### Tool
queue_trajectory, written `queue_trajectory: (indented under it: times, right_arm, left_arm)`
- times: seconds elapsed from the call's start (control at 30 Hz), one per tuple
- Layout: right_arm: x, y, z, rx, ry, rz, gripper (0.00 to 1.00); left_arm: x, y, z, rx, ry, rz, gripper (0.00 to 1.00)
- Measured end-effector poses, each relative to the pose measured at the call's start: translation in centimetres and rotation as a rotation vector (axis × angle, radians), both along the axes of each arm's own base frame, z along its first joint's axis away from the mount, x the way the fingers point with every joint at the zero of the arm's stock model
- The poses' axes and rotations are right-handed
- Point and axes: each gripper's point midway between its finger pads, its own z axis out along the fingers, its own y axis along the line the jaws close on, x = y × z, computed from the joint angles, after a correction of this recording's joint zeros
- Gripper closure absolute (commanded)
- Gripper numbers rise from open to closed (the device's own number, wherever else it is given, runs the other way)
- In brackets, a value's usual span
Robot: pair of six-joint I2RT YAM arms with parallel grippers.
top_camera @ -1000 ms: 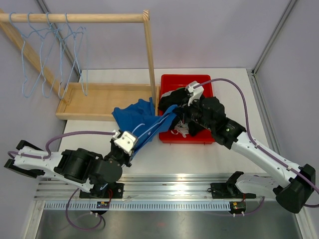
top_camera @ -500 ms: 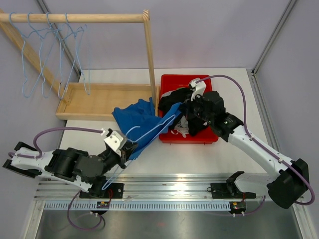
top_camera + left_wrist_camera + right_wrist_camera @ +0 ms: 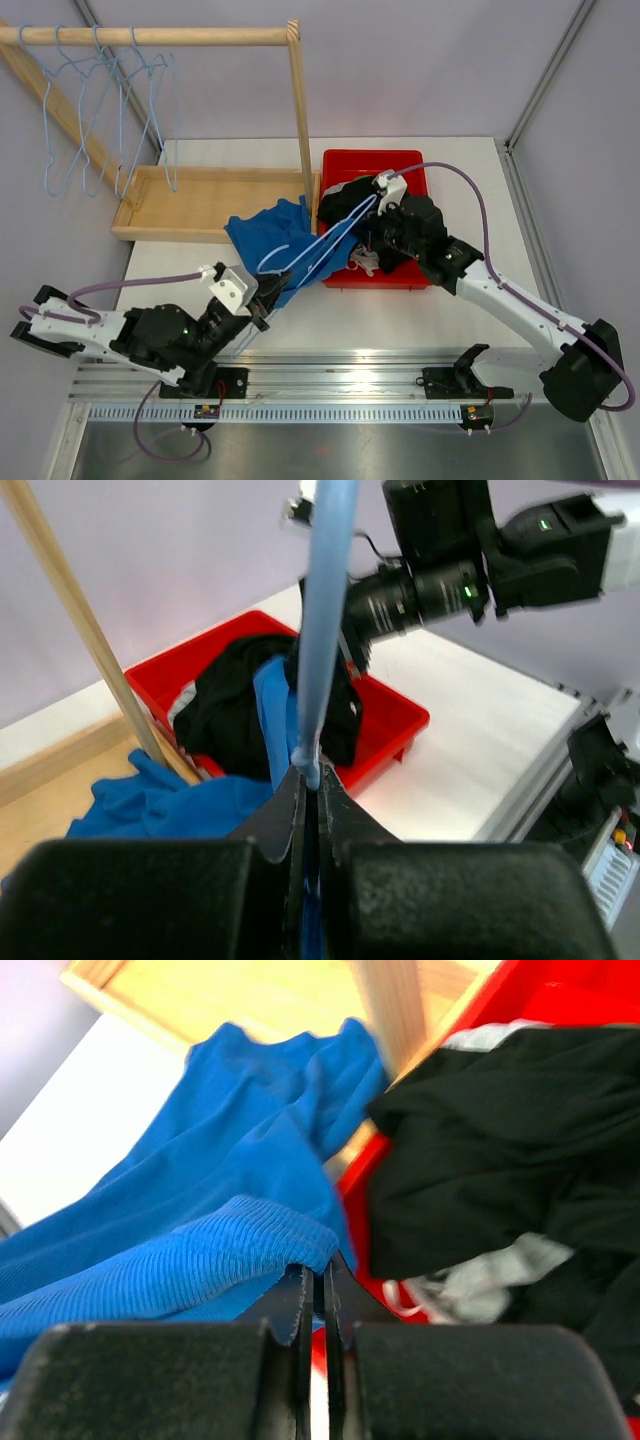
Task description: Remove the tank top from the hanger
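Moves the left gripper (image 3: pixel 312 780) nearer to the red bin (image 3: pixel 345 162) than a second ago, shut on the pale hanger (image 3: pixel 325 600) wire, likely to draw it out of the cloth. Anchors the blue tank top (image 3: pixel 268 232), lying just left of the bin, with the right gripper (image 3: pixel 322 1278) pinched on a ribbed edge. Shows both pinches only in wrist views; gives the stretched wire's whole span only from above.

The left black two-finger gripper (image 3: pixel 312 780) is held high, jaws pinched together; the right black gripper (image 3: pixel 322 1278), arm stretched forward, seems clamped too.
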Motion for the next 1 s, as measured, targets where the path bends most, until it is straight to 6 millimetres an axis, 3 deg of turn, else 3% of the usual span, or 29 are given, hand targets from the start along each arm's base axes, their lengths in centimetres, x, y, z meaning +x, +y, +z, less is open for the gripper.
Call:
queue_trajectory:
  times: [0.13, 0.2, 0.43, 0.57, 1.0]
  right_arm:
    - [-3.6, 1.4, 1.0, 0.052, -0.005, 0.041, 1.0]
    - [-4.4, 0.9, 2.1, 0.097, -0.012, 0.006, 1.0]
    - [-7.8, 0.0, 7.2, 0.262, -0.065, -0.029, 1.0]
    - [-9.5, 0.0, 8.3, 0.295, -0.087, 0.009, 1.0]
    - [-8.6, 0.2, 8.4, 0.355, -0.099, -0.045, 1.0]
  left_arm:
    - [0.7, -1.3, 0.3, 0.009, -0.106, 0.061, 1.0]
    - [1.3, -1.7, 0.6, 0.009, -0.151, 0.1, 1.0]
    - [5.9, -0.7, 2.6, -0.039, -0.216, 0.326, 1.0]
    - [7.4, -0.7, 3.2, -0.07, -0.246, 0.391, 1.0]
    - [9.0, -1.4, 3.5, -0.111, -0.281, 0.47, 1.0]
